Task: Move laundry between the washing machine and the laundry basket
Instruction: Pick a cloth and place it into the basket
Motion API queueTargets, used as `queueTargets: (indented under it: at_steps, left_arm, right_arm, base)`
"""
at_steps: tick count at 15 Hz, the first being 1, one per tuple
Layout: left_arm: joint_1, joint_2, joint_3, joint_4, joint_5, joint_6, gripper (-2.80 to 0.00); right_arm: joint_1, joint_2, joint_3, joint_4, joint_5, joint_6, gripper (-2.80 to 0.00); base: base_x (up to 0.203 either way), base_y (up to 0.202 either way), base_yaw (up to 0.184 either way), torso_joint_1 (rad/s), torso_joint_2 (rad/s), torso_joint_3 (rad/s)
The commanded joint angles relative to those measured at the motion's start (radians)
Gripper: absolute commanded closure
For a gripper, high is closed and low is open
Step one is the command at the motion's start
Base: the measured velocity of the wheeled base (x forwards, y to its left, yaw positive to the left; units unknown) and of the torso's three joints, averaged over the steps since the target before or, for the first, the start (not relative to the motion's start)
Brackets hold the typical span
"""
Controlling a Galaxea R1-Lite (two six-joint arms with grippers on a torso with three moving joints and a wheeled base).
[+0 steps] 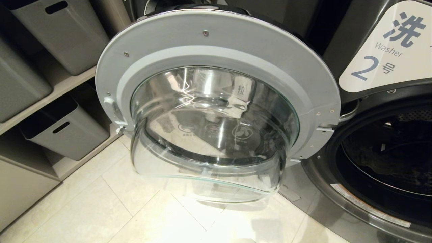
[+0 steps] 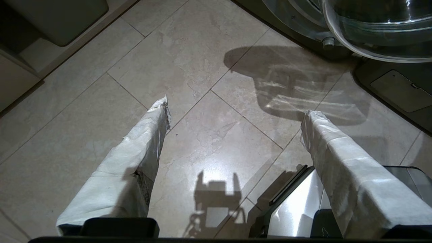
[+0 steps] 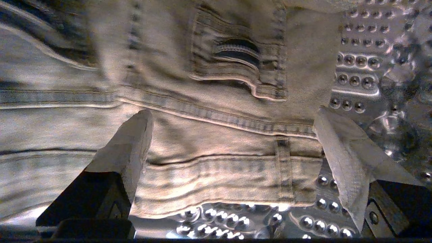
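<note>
Inside drum [image 3: 371, 50], my right gripper [image 3: 233, 152] is spread wide over jeans [image 3: 202, 111], holding nothing. Risk: pads pinch only the waistband, denim slips. Left gripper [image 2: 234, 118] spread wide, idle above floor.

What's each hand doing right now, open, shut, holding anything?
Left hand: open, empty, over the floor tiles.
Right hand: open, inside the drum, over the denim garment, not gripping it.
</note>
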Motion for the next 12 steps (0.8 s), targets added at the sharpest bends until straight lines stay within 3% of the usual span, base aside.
queueTargets:
  at_steps: [1, 10, 12]
  left_arm:
    - [0.0, -0.002, 0.0, 0.001, 0.0, -0.001, -2.8]
    - [0.0, -0.002, 0.0, 0.001, 0.0, -0.001, -2.8]
    - [0.0, -0.003, 0.0, 0.001, 0.0, -0.001, -2.8]
  right_arm:
    - [-0.007, 0.045, -0.017, 0.001, 0.02, -0.002, -2.8]
    - [-0.03, 0.133, -0.046, -0.004, 0.047, -0.002, -2.8]
    - [-0.03, 0.133, -0.044, -0.004, 0.117, 0.001, -2.8]
  base:
    - [0.0, 0.0, 0.0, 0.0, 0.0, 0.0]
    - [0.0, 0.0, 0.0, 0.0, 0.0, 0.0]
    - [0.0, 0.0, 0.0, 0.0, 0.0, 0.0]
